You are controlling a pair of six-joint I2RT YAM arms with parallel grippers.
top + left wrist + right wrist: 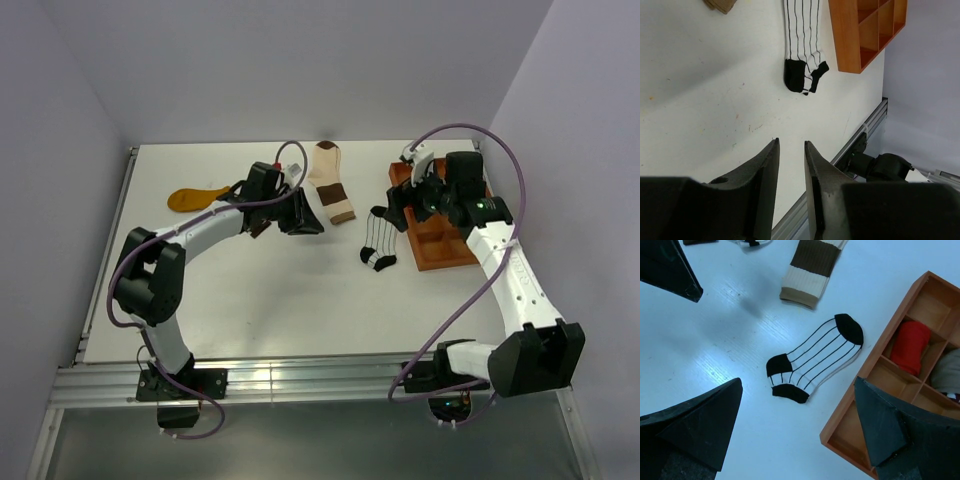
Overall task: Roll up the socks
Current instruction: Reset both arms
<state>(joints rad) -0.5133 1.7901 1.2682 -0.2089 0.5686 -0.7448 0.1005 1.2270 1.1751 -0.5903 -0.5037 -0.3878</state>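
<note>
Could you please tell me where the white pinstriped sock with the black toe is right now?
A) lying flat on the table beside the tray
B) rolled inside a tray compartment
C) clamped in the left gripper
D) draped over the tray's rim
A: the pinstriped sock lies flat on the table, just outside the tray.

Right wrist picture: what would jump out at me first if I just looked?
A white sock with thin black stripes lies flat, straight below the wide-open right claw. Just beside it sits an orange-brown tray, with a bunched-up red sock tucked in one box.
</note>
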